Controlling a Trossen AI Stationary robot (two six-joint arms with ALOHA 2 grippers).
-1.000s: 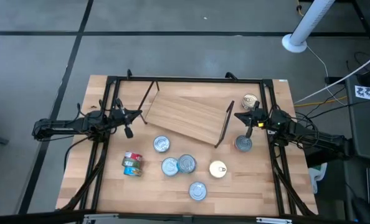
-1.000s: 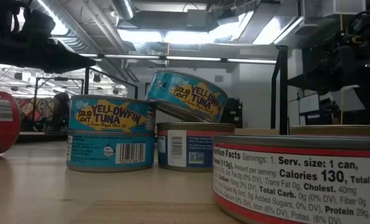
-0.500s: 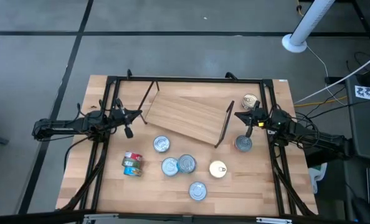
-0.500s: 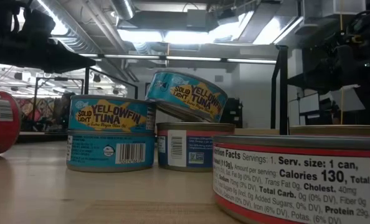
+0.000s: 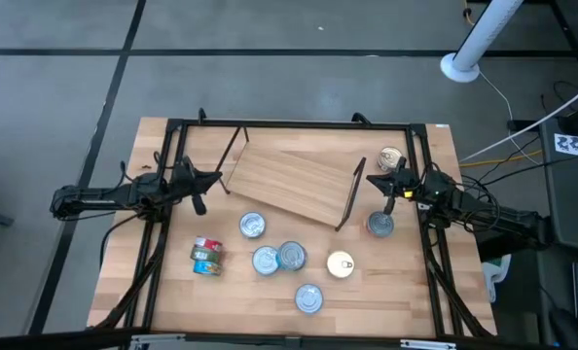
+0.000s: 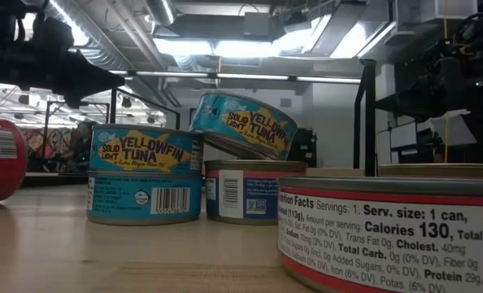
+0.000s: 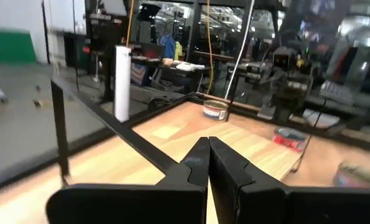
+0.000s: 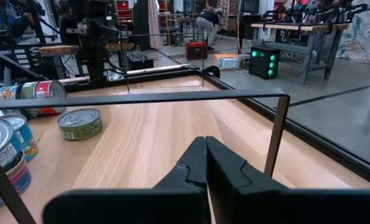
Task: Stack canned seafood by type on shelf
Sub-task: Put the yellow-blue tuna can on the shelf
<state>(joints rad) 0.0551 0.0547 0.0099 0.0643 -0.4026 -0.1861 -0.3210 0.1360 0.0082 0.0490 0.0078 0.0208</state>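
The shelf (image 5: 291, 185), a light-wood board with black wire legs at both short ends, lies slantwise at the table's middle. Several cans of seafood lie near it: a silver-lidded one (image 5: 252, 226), a pair touching (image 5: 277, 259), a gold-lidded one (image 5: 340, 264), one nearest the front (image 5: 308, 298), three on their sides in a row, and two at the right (image 5: 380, 225) (image 5: 391, 158). In the low view, two blue tuna cans (image 6: 144, 175) are stacked and a teal can (image 6: 245, 122) leans tilted on another. My left gripper (image 5: 218, 177) (image 7: 208, 163) is shut left of the shelf. My right gripper (image 5: 370, 181) (image 8: 205, 163) is shut at its right end.
A black metal frame (image 5: 289, 124) runs around the wooden tabletop (image 5: 124, 282), with both arms reaching in over its side rails. A white post (image 5: 479, 39) stands on the floor beyond the far right corner. Bare wood lies at the near left and near right.
My left gripper has rolled about its own pointing line while staying in place, still shut. The cans and the shelf have not moved.
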